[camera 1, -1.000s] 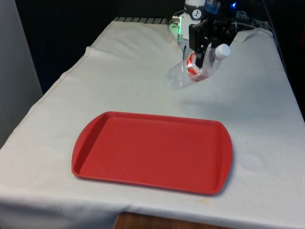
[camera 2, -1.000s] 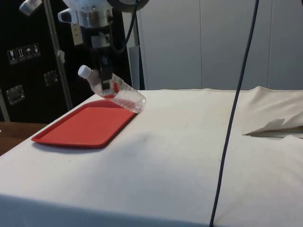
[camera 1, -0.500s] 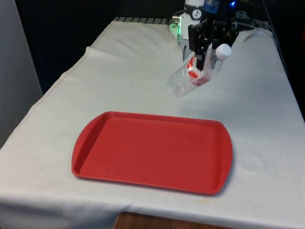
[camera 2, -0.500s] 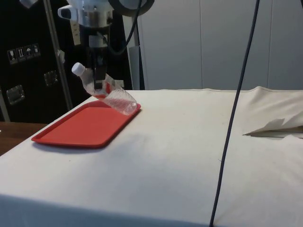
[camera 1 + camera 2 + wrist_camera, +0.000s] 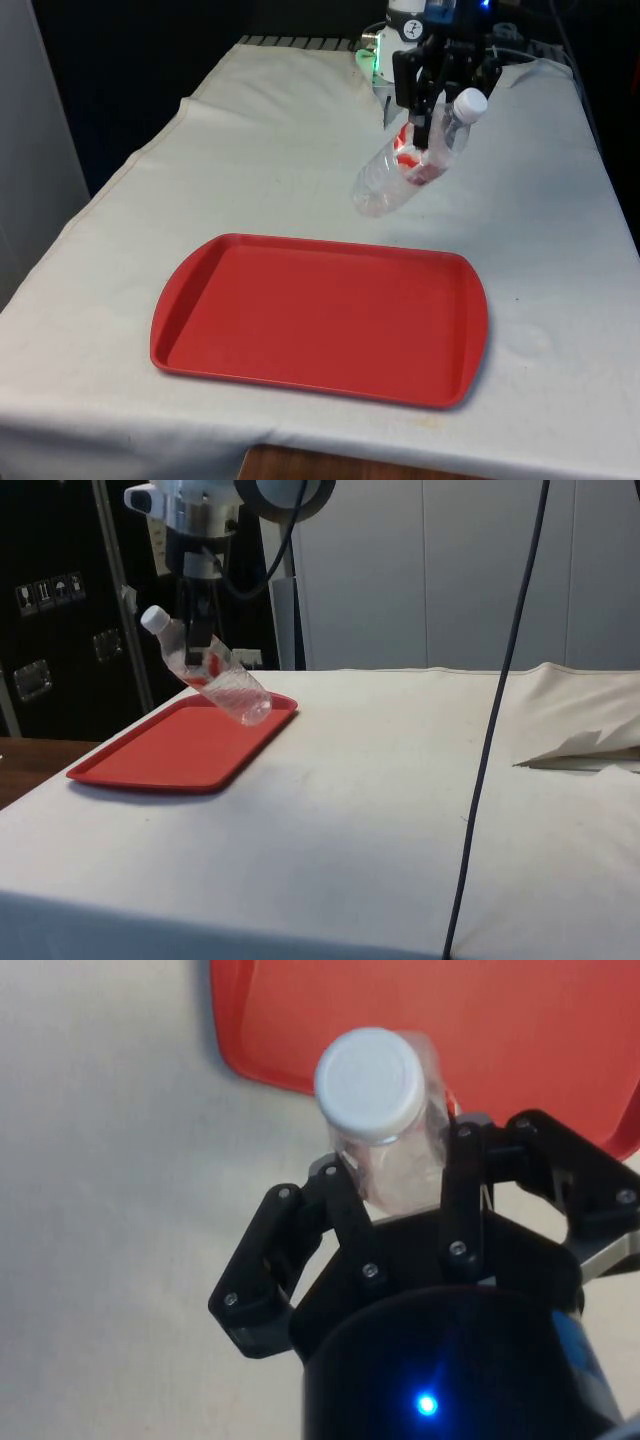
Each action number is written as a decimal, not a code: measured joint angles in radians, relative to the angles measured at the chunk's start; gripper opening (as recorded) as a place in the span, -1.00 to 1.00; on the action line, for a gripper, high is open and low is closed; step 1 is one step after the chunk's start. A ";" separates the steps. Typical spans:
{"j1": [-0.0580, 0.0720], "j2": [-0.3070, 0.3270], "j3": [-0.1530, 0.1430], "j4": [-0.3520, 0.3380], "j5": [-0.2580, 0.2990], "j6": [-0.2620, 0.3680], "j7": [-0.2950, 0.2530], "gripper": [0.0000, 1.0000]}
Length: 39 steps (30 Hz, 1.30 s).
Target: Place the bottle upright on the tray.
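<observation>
A clear plastic bottle (image 5: 400,170) with a white cap and a red label hangs tilted in the air, cap up and base down toward the front view's left. My black gripper (image 5: 424,125) is shut on its upper part near the label. From the side, the bottle (image 5: 215,678) hangs over the far corner of the red tray (image 5: 180,745), held by the gripper (image 5: 207,640). The tray (image 5: 320,315) lies flat on the white cloth nearer the front edge. The wrist view has the white cap (image 5: 370,1085) between the fingers (image 5: 330,1210), with the tray (image 5: 520,1030) beyond.
A white cloth (image 5: 250,150) covers the table, with a crumpled fold (image 5: 585,745) at the side view's right. A black cable (image 5: 495,710) hangs across the side view. Open cloth surrounds the tray.
The gripper has lifted the bottle a little and carried it toward the tray. The bottle's base has swung downward, so it stands steeper than a second ago.
</observation>
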 measured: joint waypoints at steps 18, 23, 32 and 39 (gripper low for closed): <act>0.000 0.006 -0.015 -0.021 0.000 0.136 0.056 -0.32; 0.000 0.009 -0.016 -0.027 0.004 0.178 0.079 -0.32; -0.001 0.011 -0.018 -0.044 0.033 0.259 0.095 -0.32; -0.001 0.010 -0.019 -0.056 0.043 0.291 0.098 -0.32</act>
